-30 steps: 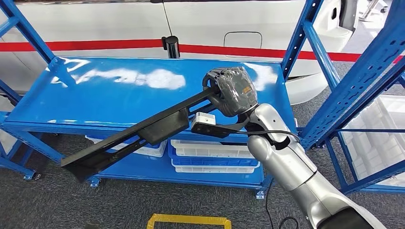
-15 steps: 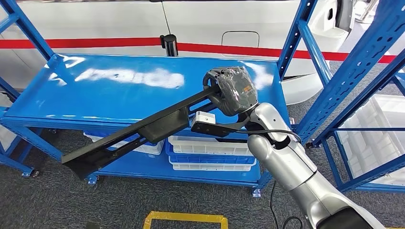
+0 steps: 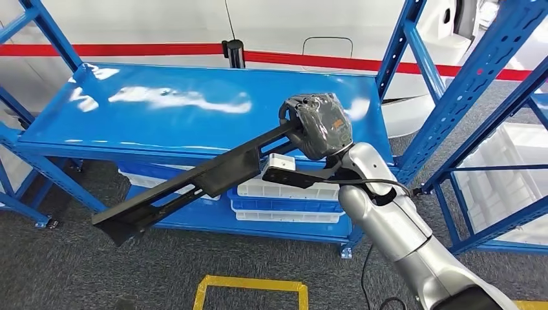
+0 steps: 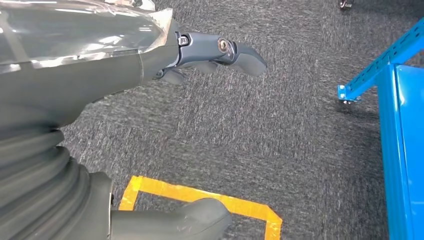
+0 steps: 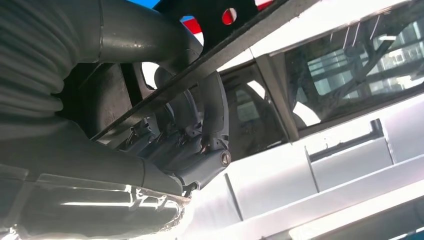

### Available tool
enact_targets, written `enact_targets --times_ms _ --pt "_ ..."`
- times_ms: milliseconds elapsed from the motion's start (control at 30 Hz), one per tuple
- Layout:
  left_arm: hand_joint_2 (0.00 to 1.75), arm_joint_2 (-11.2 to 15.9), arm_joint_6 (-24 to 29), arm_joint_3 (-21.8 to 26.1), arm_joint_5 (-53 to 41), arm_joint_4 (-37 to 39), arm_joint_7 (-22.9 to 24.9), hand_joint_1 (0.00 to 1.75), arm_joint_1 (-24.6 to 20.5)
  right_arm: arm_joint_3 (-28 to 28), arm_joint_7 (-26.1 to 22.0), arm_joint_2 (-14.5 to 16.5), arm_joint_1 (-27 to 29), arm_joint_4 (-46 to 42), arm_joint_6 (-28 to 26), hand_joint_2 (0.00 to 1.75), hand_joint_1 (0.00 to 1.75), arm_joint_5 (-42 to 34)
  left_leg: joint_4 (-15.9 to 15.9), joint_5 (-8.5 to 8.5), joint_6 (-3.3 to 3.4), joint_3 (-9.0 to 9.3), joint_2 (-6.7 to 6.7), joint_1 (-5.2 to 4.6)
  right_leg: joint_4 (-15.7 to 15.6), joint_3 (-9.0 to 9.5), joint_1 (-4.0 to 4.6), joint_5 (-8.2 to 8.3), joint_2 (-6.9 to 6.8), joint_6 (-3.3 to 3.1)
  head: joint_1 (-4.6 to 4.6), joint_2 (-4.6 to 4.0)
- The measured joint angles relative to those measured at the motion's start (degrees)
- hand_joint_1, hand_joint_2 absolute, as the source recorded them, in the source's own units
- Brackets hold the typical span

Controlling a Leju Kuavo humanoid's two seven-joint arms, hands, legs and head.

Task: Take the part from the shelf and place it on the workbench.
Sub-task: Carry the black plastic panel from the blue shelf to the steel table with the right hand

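A long black part (image 3: pixel 194 182) slants from my right hand (image 3: pixel 315 124) down to the left, its far end hanging past the front edge of the blue shelf (image 3: pixel 161 110). My right hand grips the part's upper end above the shelf top. The right wrist view shows the fingers (image 5: pixel 200 130) curled around the part's thin black bar (image 5: pixel 210 60). My left hand (image 4: pixel 150 75) hangs over the grey carpet, holding nothing, with its fingers (image 4: pixel 225 52) apart.
Blue shelf uprights (image 3: pixel 472 84) stand on the right, with white bins (image 3: pixel 284 194) on the lower shelf level. A white car body and a red barrier belt lie behind the shelf. Yellow floor tape (image 3: pixel 249 287) marks the carpet in front.
The whole picture has shifted, so the camera has moved. The right hand keeps its hold on the part, which sits a little lower in the picture.
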Motion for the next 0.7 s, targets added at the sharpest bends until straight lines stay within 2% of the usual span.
enact_targets --times_ms 33,67,133,167,200,233,267,300,333,400,433,533,567,600,633,700 --pt "1.75 0.01 0.02 -0.04 -0.01 0.00 0.01 0.00 0.01 -0.01 0.01 0.00 -0.05 -0.01 0.02 1.75 1.52 0.01 0.16 0.02 -0.31 -0.28 -0.08 0.09 -0.10 -0.27 -0.28 0.24 -0.03 -0.42 0.04 0.00" --pt "1.75 0.00 0.03 -0.08 -0.01 0.00 0.01 0.00 0.03 -0.01 0.02 0.03 -0.07 -0.01 0.05 1.75 1.52 0.01 0.67 -0.64 -0.61 -0.70 -0.17 0.20 -0.08 -0.52 -0.52 0.62 -0.08 -0.97 -0.03 0.00" --pt "1.75 -0.01 0.04 -0.13 -0.01 0.00 0.01 0.00 0.05 -0.01 0.02 0.13 -0.12 -0.02 0.12 1.75 1.52 0.01 4.62 -4.43 -1.17 -2.38 -0.33 0.45 -0.12 -1.11 -0.85 1.50 -0.21 -2.08 -0.10 0.00" --pt "1.75 -0.01 0.04 -0.15 -0.01 0.00 0.03 0.00 0.06 0.00 0.02 0.16 -0.09 -0.02 0.19 1.75 1.52 0.01 8.33 -7.07 -1.44 -3.60 -0.36 0.50 -0.08 -1.58 -0.74 1.90 -0.25 -2.42 -0.15 0.00" --pt "1.75 0.00 0.04 -0.16 -0.01 0.00 0.05 0.00 0.07 0.01 0.02 0.18 -0.03 -0.02 0.25 1.75 1.52 0.01 12.18 -9.23 -1.68 -4.74 -0.37 0.58 -0.05 -2.04 -0.64 2.25 -0.28 -2.57 -0.15 0.00" --pt "1.75 0.01 0.04 -0.16 -0.01 0.00 0.08 0.00 0.08 0.02 0.02 0.18 0.05 -0.02 0.30 1.75 1.52 0.01 14.99 -10.41 -1.84 -5.33 -0.38 0.65 0.00 -2.48 -0.58 2.58 -0.30 -2.56 -0.15 0.00" --pt "1.75 0.01 0.04 -0.16 -0.01 0.00 0.11 0.00 0.09 0.03 0.02 0.17 0.13 -0.02 0.34 1.75 1.52 0.01 16.17 -10.67 -1.93 -5.10 -0.37 0.72 0.09 -2.92 -0.52 2.88 -0.30 -2.48 -0.15 0.00" --pt "1.75 0.01 0.05 -0.17 -0.01 0.00 0.12 0.00 0.09 0.03 0.02 0.17 0.19 -0.02 0.36 1.75 1.52 0.01 14.64 -9.78 -1.93 -3.52 -0.36 0.79 0.18 -3.27 -0.51 3.09 -0.29 -2.34 -0.16 0.00" --pt "1.75 0.03 0.05 -0.18 -0.01 0.00 0.12 0.00 0.08 0.03 0.02 0.17 0.21 -0.02 0.36 1.75 1.52 0.01 11.21 -8.39 -1.87 -0.93 -0.35 0.87 0.30 -3.53 -0.52 3.24 -0.28 -2.19 -0.16 0.00" --pt "1.75 0.05 0.07 -0.18 -0.01 0.00 0.12 0.00 0.01 0.00 0.03 0.17 0.17 -0.03 0.37 1.75 1.52 0.02 3.75 -6.70 -1.52 4.14 -0.51 0.83 0.52 -3.92 -0.41 3.55 -0.28 -1.71 -0.12 0.00" --pt "1.75 0.06 0.08 -0.19 -0.01 0.00 0.13 0.00 -0.02 -0.01 0.04 0.19 0.12 -0.03 0.37 1.75 1.52 0.02 1.72 -6.38 -1.23 5.36 -0.62 0.67 0.58 -4.03 -0.32 3.75 -0.28 -1.38 -0.12 0.00" --pt "1.75 0.08 0.10 -0.20 0.01 0.00 0.15 0.00 -0.05 -0.02 0.07 0.22 0.04 -0.04 0.39 1.75 1.52 0.03 0.77 -5.74 -0.06 5.22 -0.68 0.28 0.52 -4.42 -0.18 4.40 -0.30 -0.17 -0.11 0.00" --pt "1.75 0.05 0.10 -0.20 0.01 0.00 0.15 0.00 -0.07 -0.03 0.07 0.20 0.04 -0.04 0.40 1.75 1.52 0.03 0.45 -5.32 0.48 5.02 -0.55 0.31 0.90 -4.84 -0.16 4.02 -0.30 0.07 -0.06 0.00" --pt "1.75 0.02 0.10 -0.20 0.01 0.00 0.15 0.00 -0.09 -0.05 0.07 0.16 0.02 -0.04 0.40 1.75 1.52 0.04 0.15 -4.80 1.11 4.71 -0.42 0.37 2.03 -5.47 -0.11 2.97 -0.30 0.09 0.02 0.00" --pt "1.75 -0.01 0.10 -0.20 0.01 0.00 0.15 0.00 -0.10 -0.07 0.07 0.14 0.00 -0.04 0.42 1.75 1.52 0.05 -0.10 -4.25 1.66 4.28 -0.28 0.42 4.43 -6.51 -0.06 1.10 -0.30 -0.13 0.09 0.00" --pt "1.75 -0.03 0.10 -0.19 0.01 0.00 0.14 0.00 -0.12 -0.07 0.07 0.11 0.03 -0.04 0.49 1.75 1.52 0.05 -0.09 -3.27 2.18 3.00 -0.20 0.24 11.83 -9.04 -0.12 -3.33 -0.28 -0.59 0.19 0.00"
